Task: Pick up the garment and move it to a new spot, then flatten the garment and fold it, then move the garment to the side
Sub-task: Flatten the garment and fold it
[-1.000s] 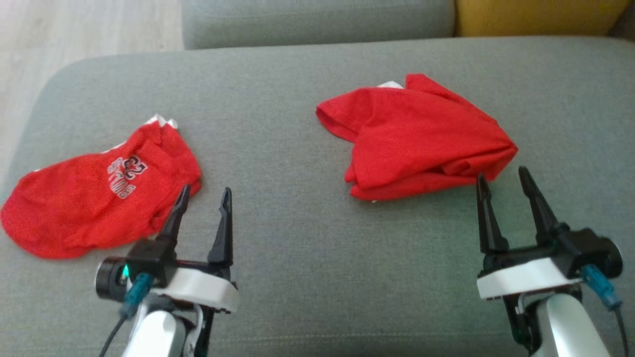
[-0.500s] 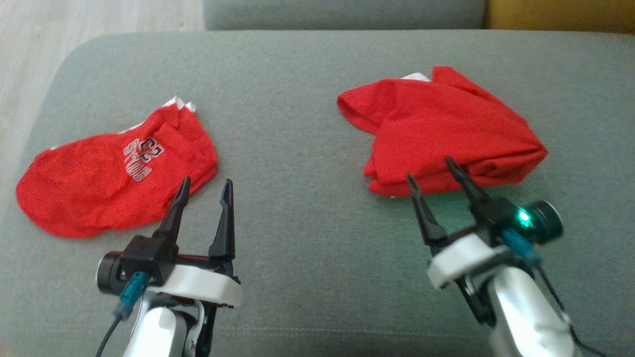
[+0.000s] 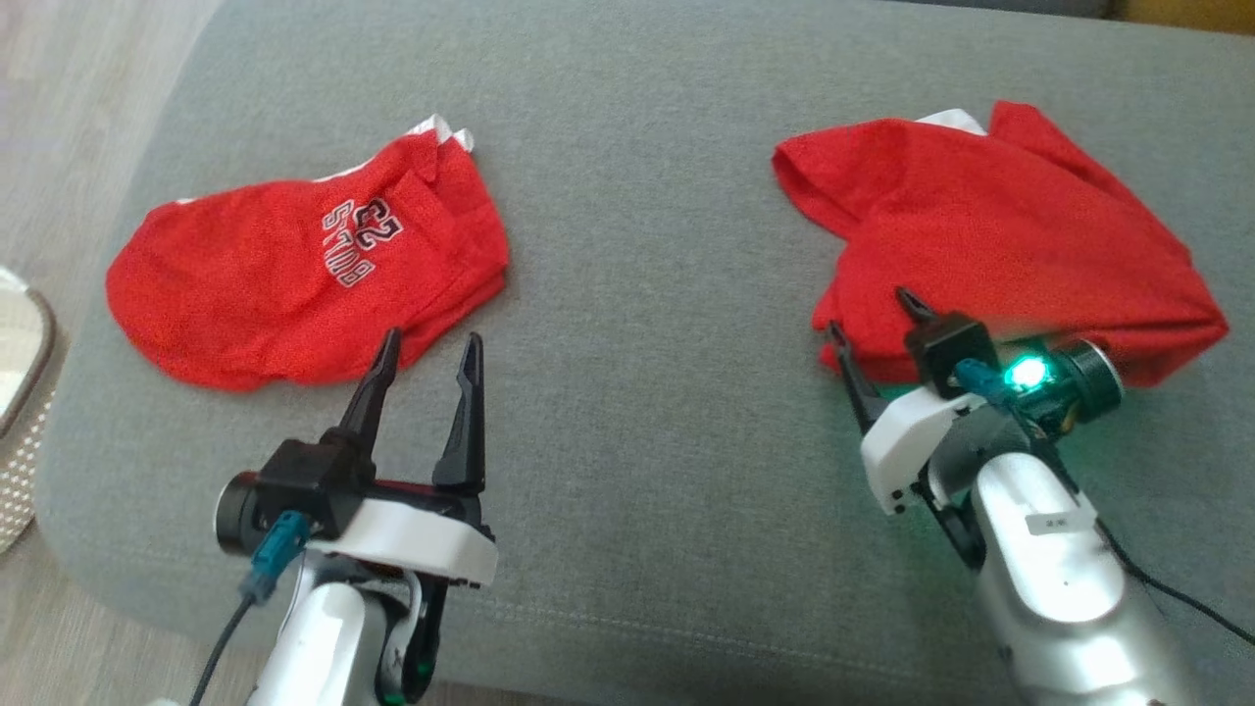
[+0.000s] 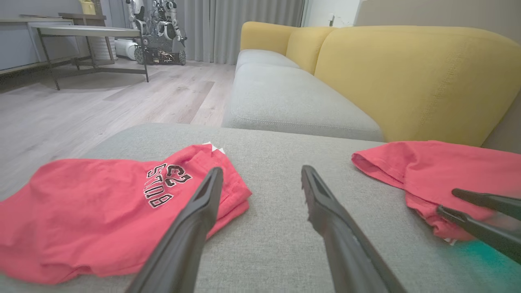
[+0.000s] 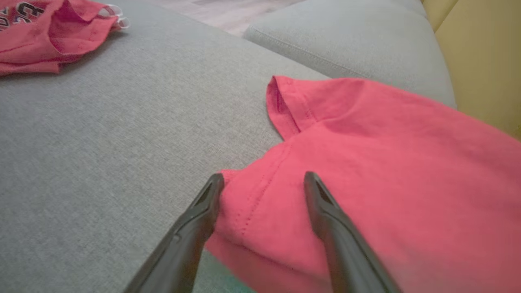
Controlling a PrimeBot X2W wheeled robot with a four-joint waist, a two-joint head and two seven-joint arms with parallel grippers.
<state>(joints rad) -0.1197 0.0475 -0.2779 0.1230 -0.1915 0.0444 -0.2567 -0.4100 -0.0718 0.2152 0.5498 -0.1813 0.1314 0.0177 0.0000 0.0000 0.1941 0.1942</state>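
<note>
The right gripper point(image 3: 868, 314) is seen with its jaws spread wide at the lower left corner of the plain red garment point(image 3: 990, 226); nothing is clamped between them. In the right wrist view the right gripper point(image 5: 263, 179) straddles the folded edge of the plain red garment point(image 5: 386, 162), one finger set at the hem beside the grey cloth of the cushion point(image 3: 647, 294) and the other over the red fabric; whether the tips press into the cloth cannot be told. The left gripper point(image 3: 432, 343) is likewise held wide and empty at the lower left of the head view, its tips just beside the near edge of the printed red garment point(image 3: 294, 275), apart from it.

The plain red garment is bunched at the upper right of the head view; its long axis runs from upper left to lower right of the frame, and an open sleeve points to the upper left; a white scrap shows at its top edge.

In the left wrist view the left gripper point(image 4: 261, 171) frames both garments, and a yellow-backed sofa point(image 4: 407, 73), a table point(image 4: 81, 32) and another robot point(image 4: 158, 16) are shown behind them; in the head view a pale basket point(image 3: 20, 412) is cut by the left edge.
</note>
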